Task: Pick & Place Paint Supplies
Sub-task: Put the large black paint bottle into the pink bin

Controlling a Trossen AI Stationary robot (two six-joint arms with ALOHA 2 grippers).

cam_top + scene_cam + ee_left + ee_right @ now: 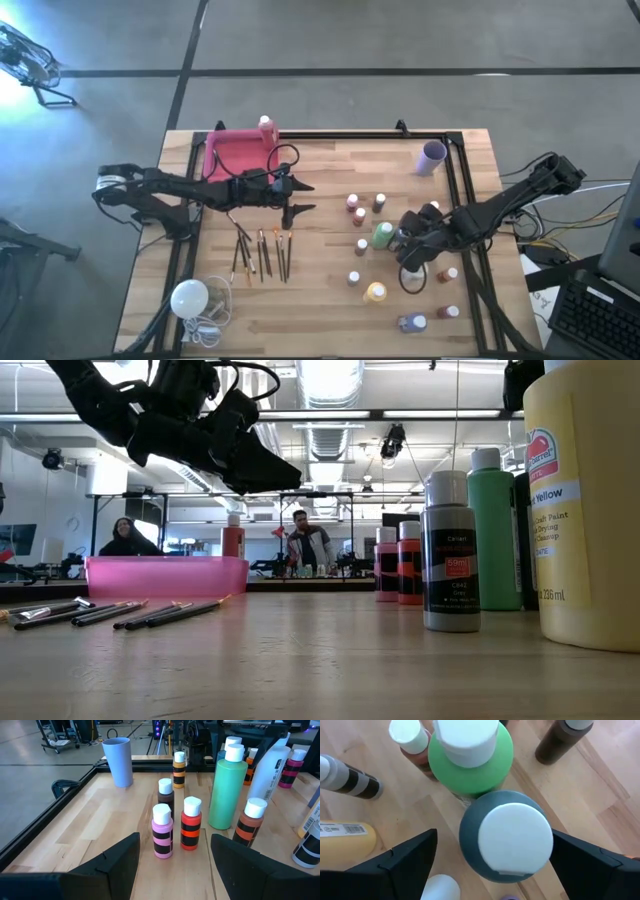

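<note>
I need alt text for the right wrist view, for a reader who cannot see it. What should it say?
Seen from above, the right gripper is open, its two dark fingers on either side of a dark blue-grey bottle with a white cap. A larger green bottle stands just beyond it, and a yellow bottle stands on the wooden table.

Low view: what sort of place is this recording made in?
Probably a large open lab or workshop rather than a home. Beyond the wooden table with its pink bin and paint bottles there are exposed ceiling ducts, workbenches, and two people in the background.
</note>
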